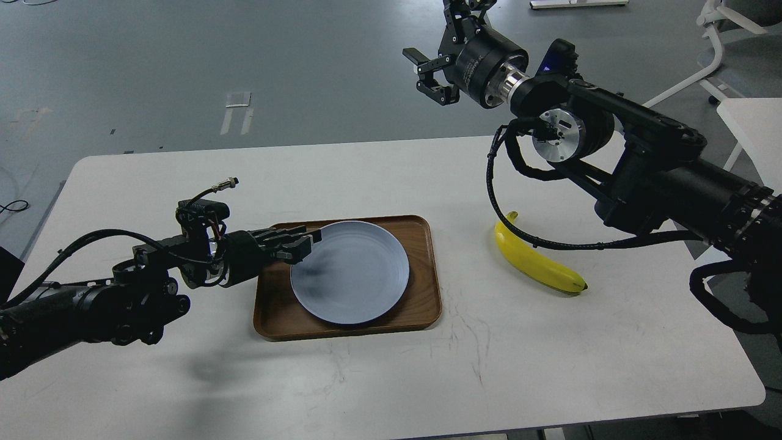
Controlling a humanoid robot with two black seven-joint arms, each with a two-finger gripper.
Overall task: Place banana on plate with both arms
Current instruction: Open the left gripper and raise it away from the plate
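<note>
The yellow banana lies on the white table, right of the tray and under my right arm. The pale blue-grey plate sits in the brown wooden tray. My left gripper reaches in from the left, its fingers closed together on the plate's upper left rim. My right gripper is raised high beyond the table's far edge, fingers spread and empty, well away from the banana.
The white table ends at its front edge near the bottom of the view. A white chair and a second table stand at the far right. A black cable hangs from my right arm beside the banana's stem.
</note>
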